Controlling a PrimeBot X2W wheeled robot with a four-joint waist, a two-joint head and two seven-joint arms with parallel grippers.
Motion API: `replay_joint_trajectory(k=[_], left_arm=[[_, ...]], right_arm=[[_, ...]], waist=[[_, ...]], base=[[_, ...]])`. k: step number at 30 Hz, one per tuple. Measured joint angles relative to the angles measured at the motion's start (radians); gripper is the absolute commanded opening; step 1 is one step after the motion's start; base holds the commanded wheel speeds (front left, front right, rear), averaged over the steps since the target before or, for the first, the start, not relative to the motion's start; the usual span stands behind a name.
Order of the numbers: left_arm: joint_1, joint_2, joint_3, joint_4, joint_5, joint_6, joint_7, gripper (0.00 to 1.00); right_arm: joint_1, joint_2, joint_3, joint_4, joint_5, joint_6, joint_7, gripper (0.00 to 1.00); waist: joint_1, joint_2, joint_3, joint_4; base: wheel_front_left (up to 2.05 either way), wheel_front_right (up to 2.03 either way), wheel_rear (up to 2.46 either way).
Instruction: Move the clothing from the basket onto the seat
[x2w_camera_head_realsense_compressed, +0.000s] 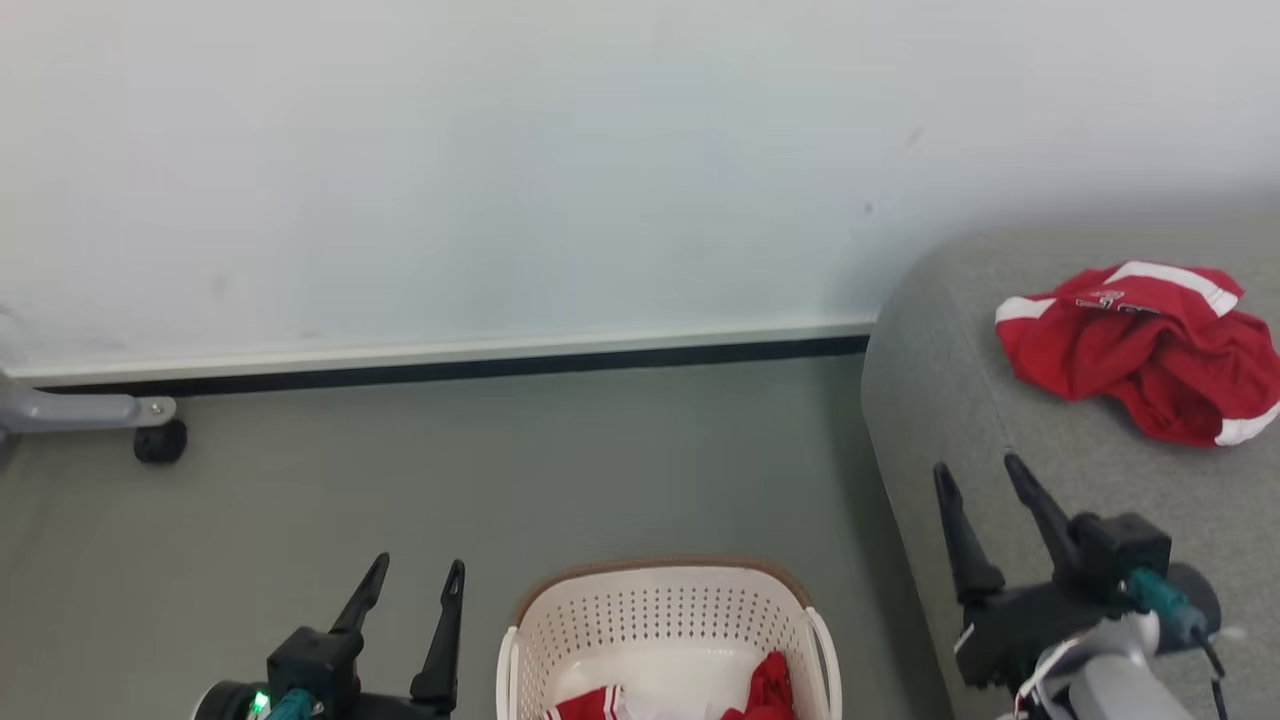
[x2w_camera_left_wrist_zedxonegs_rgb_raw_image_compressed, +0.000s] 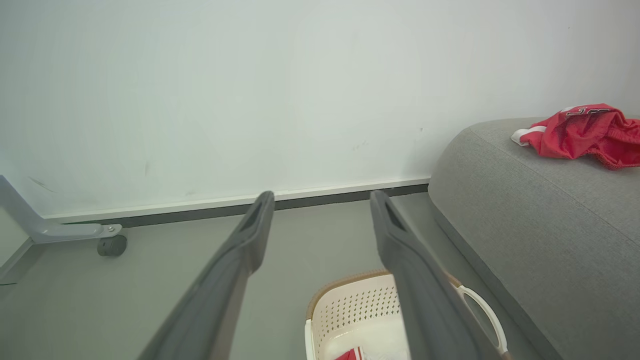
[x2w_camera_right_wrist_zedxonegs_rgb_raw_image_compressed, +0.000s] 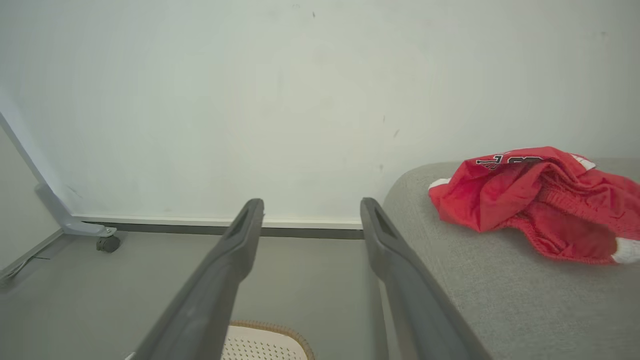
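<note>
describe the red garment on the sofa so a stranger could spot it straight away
Start at the large grey seat on the right, by the white wall. On top of it lies a crumpled red garment with white stripes and printed lettering. Unlike the other red clothing, down in the cream basket on the floor, it lies on the grey fabric.

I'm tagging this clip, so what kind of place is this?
Likely a living room or a mock-up of one: a grey upholstered seat, a laundry basket on the floor, red clothing on the seat.
</note>
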Motion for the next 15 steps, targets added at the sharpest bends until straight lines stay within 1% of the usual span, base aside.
replay_joint_trajectory(k=[3, 7, 11, 15], left_arm=[[0.029, 0.004, 0.012, -0.018, 0.000, 0.004, -0.004, 1.00], [0.082, 0.019, 0.035, -0.034, 0.000, 0.010, -0.004, 1.00], [0.118, 0.023, 0.059, -0.048, 0.000, 0.017, -0.005, 1.00], [0.147, 0.025, 0.080, -0.066, 0.000, 0.018, -0.005, 1.00]], right_arm=[[0.066, 0.001, 0.004, -0.040, -0.006, -0.018, 0.000, 1.00], [0.125, 0.010, 0.007, -0.095, -0.014, -0.037, 0.000, 1.00], [0.178, 0.010, 0.005, -0.142, -0.027, -0.061, 0.000, 1.00], [0.229, 0.014, -0.005, -0.187, -0.034, -0.073, 0.000, 1.00]], waist=[[0.0000, 0.0000, -0.028, 0.008], [0.0001, 0.0000, -0.053, 0.014], [0.0002, 0.0000, -0.067, 0.016], [0.0002, 0.0002, -0.072, 0.015]], base=[[0.00, 0.00, 0.00], [0.00, 0.00, 0.00], [0.00, 0.00, 0.00], [0.00, 0.00, 0.00]])
